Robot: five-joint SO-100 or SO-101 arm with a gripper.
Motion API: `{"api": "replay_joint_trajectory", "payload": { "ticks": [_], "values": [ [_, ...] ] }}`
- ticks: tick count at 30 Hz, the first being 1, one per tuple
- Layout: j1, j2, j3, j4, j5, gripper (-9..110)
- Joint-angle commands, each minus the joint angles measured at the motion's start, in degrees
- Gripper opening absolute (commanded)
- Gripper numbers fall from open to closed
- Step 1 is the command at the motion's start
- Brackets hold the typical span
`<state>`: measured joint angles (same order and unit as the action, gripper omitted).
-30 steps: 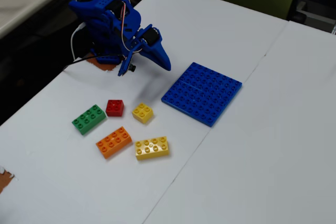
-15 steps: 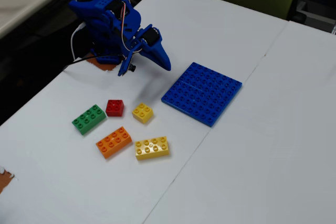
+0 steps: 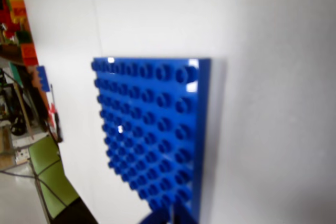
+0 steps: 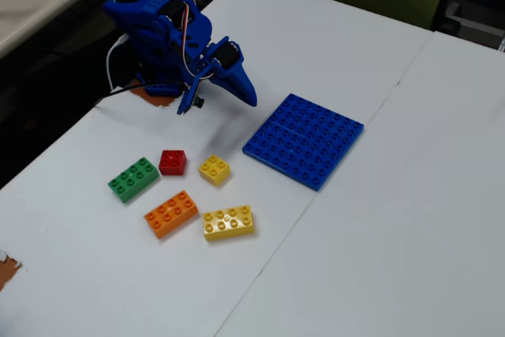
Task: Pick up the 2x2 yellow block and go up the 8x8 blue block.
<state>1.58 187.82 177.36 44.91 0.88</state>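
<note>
The gripper looks closed and empty, folded up near the tabletop's far-left edge, with the 2x2 yellow block sitting below it toward the near edge in the fixed view.

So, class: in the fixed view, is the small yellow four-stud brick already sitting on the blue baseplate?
No, the 2x2 yellow block lies on the white table, apart from the 8x8 blue block.

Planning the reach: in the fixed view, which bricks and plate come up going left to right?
Green brick → orange brick → red brick → small yellow brick → long yellow brick → blue baseplate.
</note>
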Motion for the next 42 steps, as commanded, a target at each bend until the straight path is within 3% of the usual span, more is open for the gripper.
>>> {"api": "replay_joint_trajectory", "payload": {
  "ticks": [1, 24, 32, 36, 42],
  "values": [
    [0.2, 2.4, 0.8, -1.0, -0.4, 0],
    [-4.2, 2.5, 0.9, -0.9, -7.6, 0],
    [-4.3, 2.5, 1.6, -9.7, -48.3, 0],
    [-3.5, 2.5, 0.1, -10.8, -62.5, 0],
    [-2.4, 2.5, -1.3, -3.8, -86.0, 0]
  ]
}}
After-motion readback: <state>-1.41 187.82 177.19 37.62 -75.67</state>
